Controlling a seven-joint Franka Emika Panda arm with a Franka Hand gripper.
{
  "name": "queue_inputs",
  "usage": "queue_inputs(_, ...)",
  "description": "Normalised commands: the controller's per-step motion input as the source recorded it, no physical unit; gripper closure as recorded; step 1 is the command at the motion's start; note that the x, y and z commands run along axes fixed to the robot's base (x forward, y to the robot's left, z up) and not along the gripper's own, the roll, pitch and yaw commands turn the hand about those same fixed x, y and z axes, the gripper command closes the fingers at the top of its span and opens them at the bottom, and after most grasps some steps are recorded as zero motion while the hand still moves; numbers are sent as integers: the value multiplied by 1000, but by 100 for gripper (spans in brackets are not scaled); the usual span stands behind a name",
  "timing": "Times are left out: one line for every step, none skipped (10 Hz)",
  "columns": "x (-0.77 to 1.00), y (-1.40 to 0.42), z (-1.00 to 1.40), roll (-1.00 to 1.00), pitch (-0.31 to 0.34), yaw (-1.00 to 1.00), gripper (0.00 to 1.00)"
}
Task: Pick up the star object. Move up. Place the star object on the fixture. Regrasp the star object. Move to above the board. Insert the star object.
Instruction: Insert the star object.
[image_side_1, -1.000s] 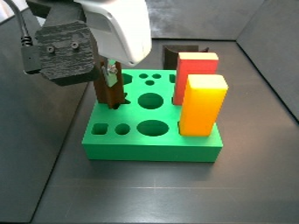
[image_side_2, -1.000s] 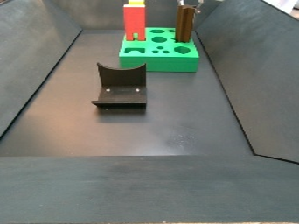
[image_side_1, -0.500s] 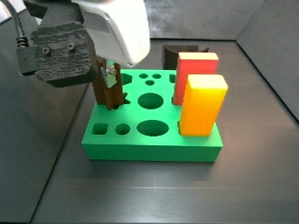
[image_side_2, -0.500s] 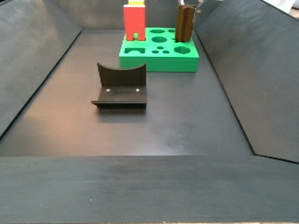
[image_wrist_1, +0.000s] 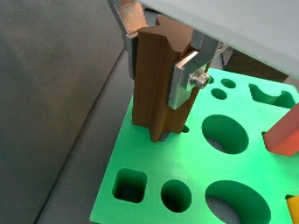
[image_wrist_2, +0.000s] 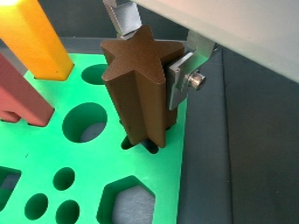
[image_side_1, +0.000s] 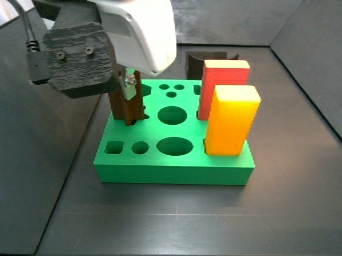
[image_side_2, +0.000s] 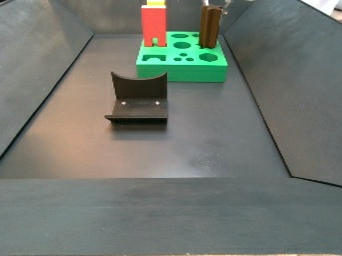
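The claw (image_wrist_2: 149, 74) grips the star peg (image_wrist_2: 140, 87) upright over the green board (image_wrist_2: 70, 153), fingers (image_wrist_2: 179, 77) clamped on its sides. Its long axis points straight down, the tip right at the star-shaped hole (image_wrist_2: 142, 144); looks like insertion is underway.

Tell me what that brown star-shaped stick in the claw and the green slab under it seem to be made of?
The star object, between the gripper's silver fingers, looks like brown wood or wood-coloured plastic: matt, faintly streaked. The board looks like bright green plastic, smooth with a slight sheen; possibly printed, but I can't tell.
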Motion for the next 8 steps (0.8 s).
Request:
queue_inputs(251,40,-251,0,-47,54,100)
queue_inputs(63,0,-183,-1,-59,0,100)
queue_inputs(11,0,-74,0,-20,0,100)
queue_inputs(-6,0,-74,0,-53,0,100)
queue_inputs(0,109,-277,33,-34,0,100)
queue_inputs(117,171,-277,0,-27,37,100)
queue_inputs(71,151,-214,0,-4,146,100)
queue_inputs(57,63,-237,16,-11,223,100)
